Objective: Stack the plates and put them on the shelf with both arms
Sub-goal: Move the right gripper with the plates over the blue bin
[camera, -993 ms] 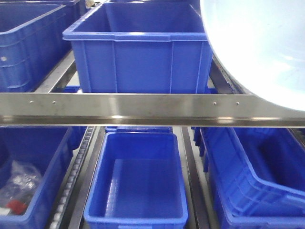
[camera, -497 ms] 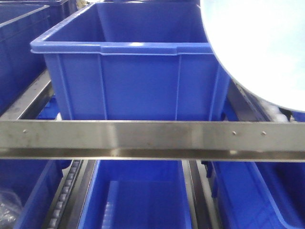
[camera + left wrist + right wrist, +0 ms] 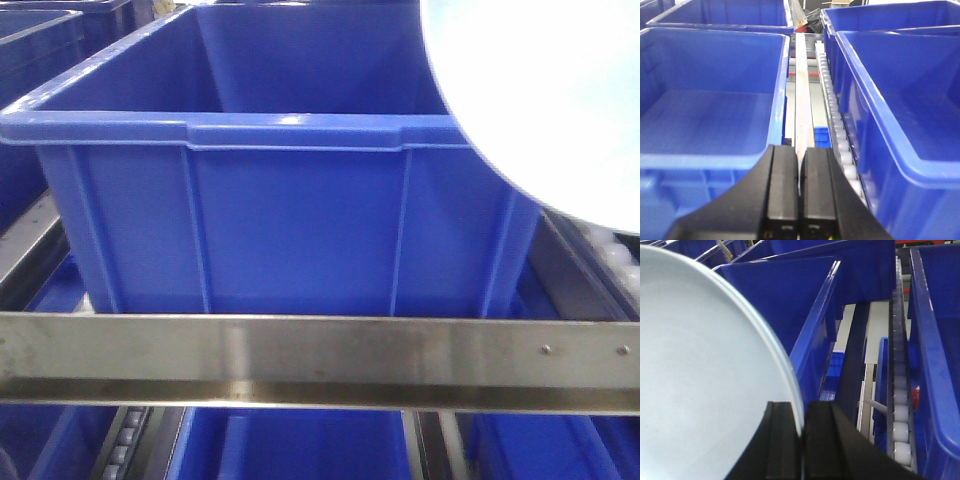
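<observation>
Right hand pinches the plate rim (left hand closed empty) above blue crates.

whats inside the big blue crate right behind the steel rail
The front-facing view shows only the upper inner walls of the blue crate behind the shelf rail, and they are bare. Its floor is hidden by its own front wall, and the plate covers its right corner.

Large blue crate fills the front view; more blue crates flank white rollers.
</observation>
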You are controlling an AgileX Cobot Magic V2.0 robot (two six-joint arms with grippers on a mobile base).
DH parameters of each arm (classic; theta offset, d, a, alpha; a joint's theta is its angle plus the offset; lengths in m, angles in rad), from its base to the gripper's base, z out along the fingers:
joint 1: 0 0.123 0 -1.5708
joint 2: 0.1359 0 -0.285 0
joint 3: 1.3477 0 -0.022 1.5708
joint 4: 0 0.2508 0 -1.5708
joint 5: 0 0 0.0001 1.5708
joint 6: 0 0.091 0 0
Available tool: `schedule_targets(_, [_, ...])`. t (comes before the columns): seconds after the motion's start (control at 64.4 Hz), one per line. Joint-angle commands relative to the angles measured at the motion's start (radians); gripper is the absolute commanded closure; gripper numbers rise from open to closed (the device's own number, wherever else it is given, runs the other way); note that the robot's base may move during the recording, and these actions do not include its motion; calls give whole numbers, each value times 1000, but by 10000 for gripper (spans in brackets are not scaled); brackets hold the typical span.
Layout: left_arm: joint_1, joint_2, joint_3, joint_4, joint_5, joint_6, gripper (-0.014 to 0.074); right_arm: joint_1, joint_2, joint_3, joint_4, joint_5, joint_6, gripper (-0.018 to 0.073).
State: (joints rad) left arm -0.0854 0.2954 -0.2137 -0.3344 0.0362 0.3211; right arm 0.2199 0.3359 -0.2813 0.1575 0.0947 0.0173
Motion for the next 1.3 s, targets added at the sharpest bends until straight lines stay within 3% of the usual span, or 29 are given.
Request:
schedule_targets(0.0, [-2, 14, -38, -2, -74, -4, 516, 1, 0, -32, -2, -100, 0, 503])
schedule_targets(1.288, [-2, 14, -38, -2, -74, -4, 516, 1, 0, -32, -2, -100, 0, 503])
